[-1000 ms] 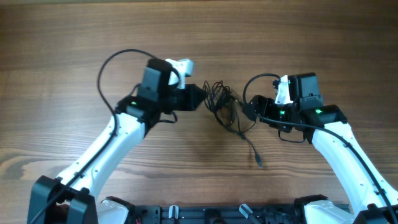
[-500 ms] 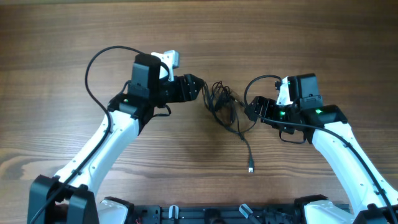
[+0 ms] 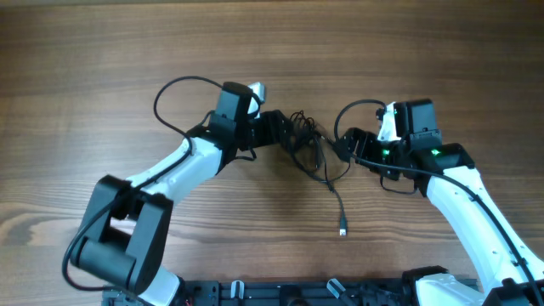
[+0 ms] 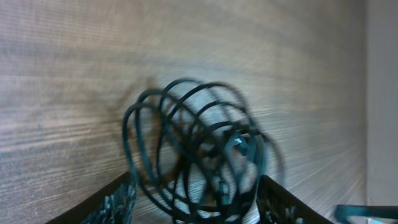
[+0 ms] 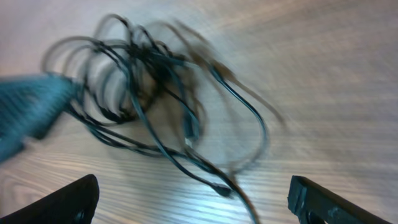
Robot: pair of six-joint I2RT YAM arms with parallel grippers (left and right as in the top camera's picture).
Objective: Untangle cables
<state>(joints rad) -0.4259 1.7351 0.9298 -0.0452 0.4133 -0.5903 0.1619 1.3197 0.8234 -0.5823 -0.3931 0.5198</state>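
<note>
The cables (image 3: 306, 146) lie as a tangle of thin black loops on the wooden table between my two grippers. One free strand trails toward me and ends in a small plug (image 3: 342, 229). My left gripper (image 3: 279, 129) is open at the tangle's left edge. In the left wrist view its fingers (image 4: 196, 205) stand on either side of the coil (image 4: 186, 137), blurred. My right gripper (image 3: 342, 146) is open just right of the tangle. In the right wrist view its fingers (image 5: 196, 205) are wide apart with the cables (image 5: 155, 93) ahead of them and a strand between.
The wooden table (image 3: 272, 42) stretches bare all around. Thick black wires loop off each arm, left (image 3: 174, 93) and right (image 3: 353, 109). The left gripper shows as a teal blur (image 5: 31, 109) in the right wrist view.
My left arm swung back and then pushed right into the tangle's left edge. The loose plug end shifted slightly left. The right arm has not moved.
</note>
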